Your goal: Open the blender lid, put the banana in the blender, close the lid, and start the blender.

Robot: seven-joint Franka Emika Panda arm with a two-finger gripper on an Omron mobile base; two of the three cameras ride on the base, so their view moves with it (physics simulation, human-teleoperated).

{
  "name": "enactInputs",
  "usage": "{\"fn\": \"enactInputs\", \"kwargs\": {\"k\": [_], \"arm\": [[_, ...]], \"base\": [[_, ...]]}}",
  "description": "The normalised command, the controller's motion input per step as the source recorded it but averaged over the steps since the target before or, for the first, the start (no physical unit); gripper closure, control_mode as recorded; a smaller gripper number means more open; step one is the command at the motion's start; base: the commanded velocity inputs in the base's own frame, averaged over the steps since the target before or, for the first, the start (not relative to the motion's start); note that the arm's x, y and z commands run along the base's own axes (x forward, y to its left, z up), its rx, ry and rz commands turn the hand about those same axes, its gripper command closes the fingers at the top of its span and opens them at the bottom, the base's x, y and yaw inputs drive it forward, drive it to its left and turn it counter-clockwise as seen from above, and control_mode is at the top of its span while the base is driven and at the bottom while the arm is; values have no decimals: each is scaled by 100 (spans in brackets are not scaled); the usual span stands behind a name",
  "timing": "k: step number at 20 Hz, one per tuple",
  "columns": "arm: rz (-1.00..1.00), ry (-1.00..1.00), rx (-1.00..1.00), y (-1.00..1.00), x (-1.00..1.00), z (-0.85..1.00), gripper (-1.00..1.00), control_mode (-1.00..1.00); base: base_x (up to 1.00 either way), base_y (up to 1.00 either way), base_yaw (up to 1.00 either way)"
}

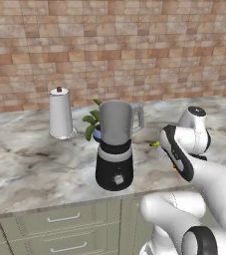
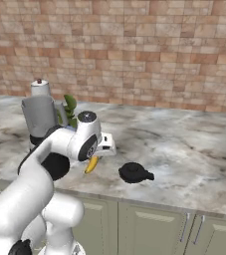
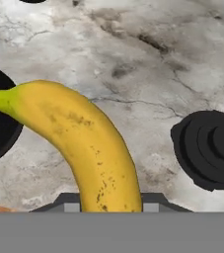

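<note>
The blender [image 1: 115, 149] stands near the counter's front edge, its grey jar [image 1: 116, 122] open at the top with no cap on it. In the right base view the blender lid [image 2: 134, 173] lies flat on the counter to the right of my hand; in the hand view this black cap [image 3: 209, 148] is at the right. My gripper [image 2: 95, 157] is shut on the banana [image 2: 91, 165], which hangs just above the counter between the blender and the lid. Seen from the hand, the banana [image 3: 89, 148] curves up from between my fingertips [image 3: 69, 201].
A white roll with a dark top knob [image 1: 60, 113] stands at the back left, and a small green plant [image 1: 92, 123] is behind the blender. The marble counter [image 2: 184, 144] stretches bare to the right of the lid. A brick wall closes the back.
</note>
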Motion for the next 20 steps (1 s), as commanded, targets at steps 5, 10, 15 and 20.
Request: {"fn": "enactInputs", "kwargs": {"k": [5,10,15,20], "arm": [[0,-23,0,0,-36,100,100,-100],[0,-20,0,0,-47,99,100,-100],[0,-15,-1,3,-33,91,100,-100],[-2,-15,-3,4,-25,90,100,-100]], "base": [[0,0,0],[0,0,0],[0,0,0],[0,0,0]]}}
